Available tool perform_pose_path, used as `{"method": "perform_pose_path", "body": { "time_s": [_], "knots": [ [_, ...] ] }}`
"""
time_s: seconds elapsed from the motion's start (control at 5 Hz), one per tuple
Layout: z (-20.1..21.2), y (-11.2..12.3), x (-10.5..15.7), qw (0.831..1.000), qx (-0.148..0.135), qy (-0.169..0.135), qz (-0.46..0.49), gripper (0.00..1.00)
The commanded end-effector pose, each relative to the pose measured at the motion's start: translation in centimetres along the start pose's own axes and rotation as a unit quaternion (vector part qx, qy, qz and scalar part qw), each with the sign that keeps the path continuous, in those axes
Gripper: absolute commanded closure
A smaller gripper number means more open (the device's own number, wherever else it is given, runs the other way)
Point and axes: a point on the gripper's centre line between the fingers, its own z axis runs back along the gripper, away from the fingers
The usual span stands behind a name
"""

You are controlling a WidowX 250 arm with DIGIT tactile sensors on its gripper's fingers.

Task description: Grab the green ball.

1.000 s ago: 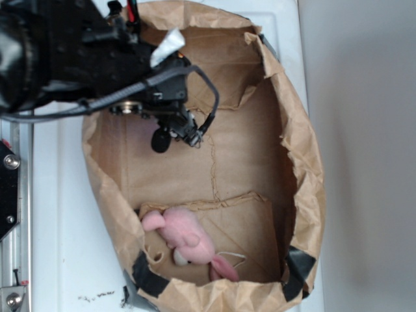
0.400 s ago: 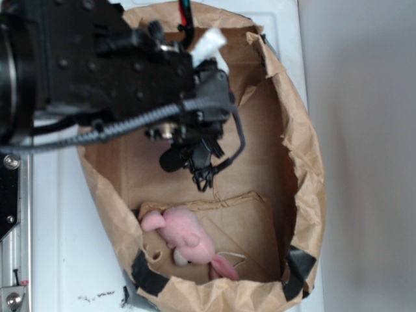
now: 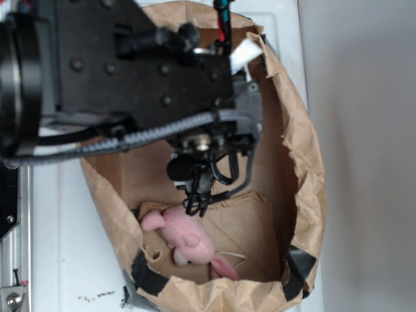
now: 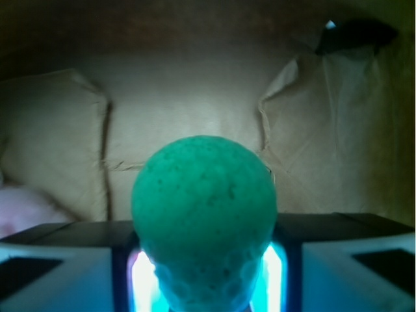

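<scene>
The green ball (image 4: 204,208) fills the middle of the wrist view, round and matte, pinched between the two pale fingers (image 4: 65,266) of my gripper (image 4: 205,263). The jaws press its lower sides, so the gripper is shut on it. In the exterior view the black arm reaches down into the paper bag, and the gripper (image 3: 195,203) hangs over the bag's middle, beside the pink plush toy. The ball itself is hidden behind the arm and fingers in that view.
An open brown paper bag (image 3: 304,162) with crumpled walls surrounds the gripper. A pink plush animal (image 3: 185,237) lies on a cardboard flap at the bag's near end, and shows faintly in the wrist view as the plush (image 4: 19,209). Black tape (image 3: 300,265) patches the rim.
The arm has travelled from the bag's far left part toward its near end, so the gripper now hangs over the bag's middle, beside the pink plush. The plush has not moved.
</scene>
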Motion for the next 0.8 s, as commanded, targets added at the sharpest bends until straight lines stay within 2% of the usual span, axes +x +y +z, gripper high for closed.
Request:
{"method": "perform_pose_path", "body": {
  "time_s": [0.0,0.2,0.4,0.6],
  "knots": [
    [5.3,1.4,0.5,0.999,-0.002,-0.038,-0.016,1.0],
    [5.8,1.9,-0.1,0.998,-0.01,-0.062,0.01,1.0],
    [6.2,2.1,-0.2,0.997,-0.025,-0.063,0.03,1.0],
    [6.6,2.2,0.0,0.996,-0.028,-0.071,0.05,1.0]
  ]
}}
